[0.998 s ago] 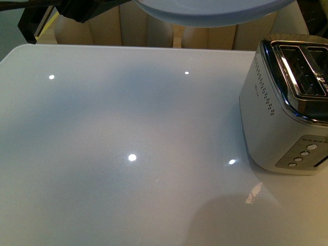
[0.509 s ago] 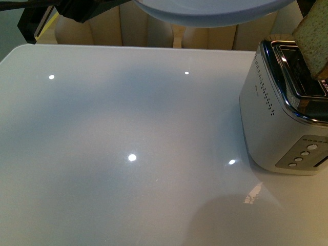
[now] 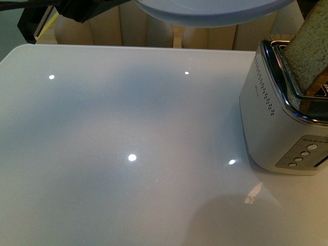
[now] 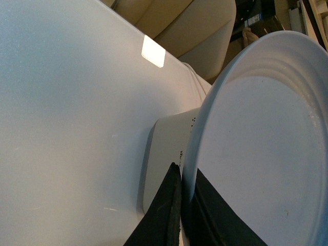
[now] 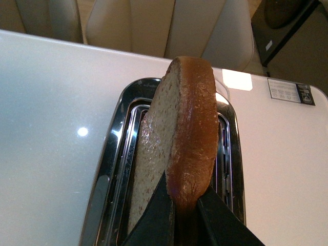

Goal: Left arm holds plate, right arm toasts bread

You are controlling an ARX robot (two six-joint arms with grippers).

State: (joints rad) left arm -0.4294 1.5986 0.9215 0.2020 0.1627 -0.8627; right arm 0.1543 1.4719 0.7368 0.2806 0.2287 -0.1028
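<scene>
The white glossy bench (image 3: 128,128) filled most of the front view, with the silver two-slot toaster (image 3: 277,123) standing at its right side, partly cut off by the frame's right edge. The pale blue-grey plate (image 3: 205,13) hung in the air above the far part of the bench, well apart from its surface; only the plate's underside showed in the front view, and the top edge of the frame cut it off. In the left wrist view the left pincer (image 4: 185,171) was clamped on the plate's rim, one dark finger (image 4: 166,210) under the rim and the other on the inner face, so the plate reached away from the pincer roughly level. The bread (image 3: 307,51) stood on edge at the toaster's top, tilted, its long axis running from the slot up towards the right pincer (image 5: 183,192), with its lower end down at the chrome slot opening. The right pincer was closed narrowly on the crust of the slice's upper end, the brown crust facing the wrist camera. Which of the two slots the slice entered could not be told, and how deep it sat was hidden. The right pincer itself was out of the front view.
</scene>
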